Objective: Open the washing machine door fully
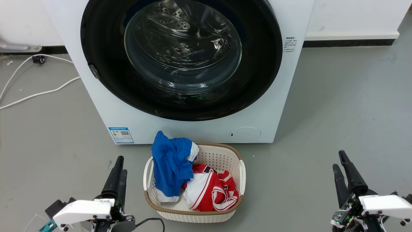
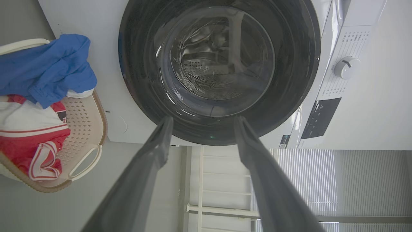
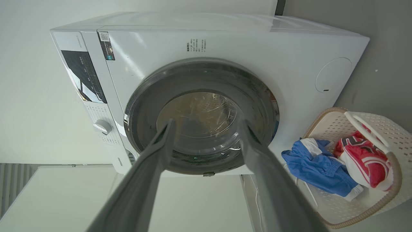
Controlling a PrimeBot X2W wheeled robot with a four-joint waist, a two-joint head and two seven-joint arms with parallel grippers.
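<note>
So both grippers were just held up well above the floor [image 1: 322, 106], not holding anything. The left gripper [image 1: 121, 165] had its fingers spread apart with only air between them, clearest in the left wrist view [image 2: 202, 124]. Same deal for the right gripper [image 1: 338, 159], released and empty, its gap obvious in the right wrist view [image 3: 206, 125]. Between the two sat a white laundry basket [image 1: 242, 170] on the floor, with a blue garment [image 1: 170, 164] draped over its rim and a red-and-white garment [image 1: 212, 190] inside. Right behind the basket stood the white washing machine [image 1: 283, 106], back at the floor's far edge by the wall. The washing machine door [image 1: 182, 58] was shut flush against the front, well clear of both grippers. White cables [image 1: 38, 93] trailed on the floor to the left.
</note>
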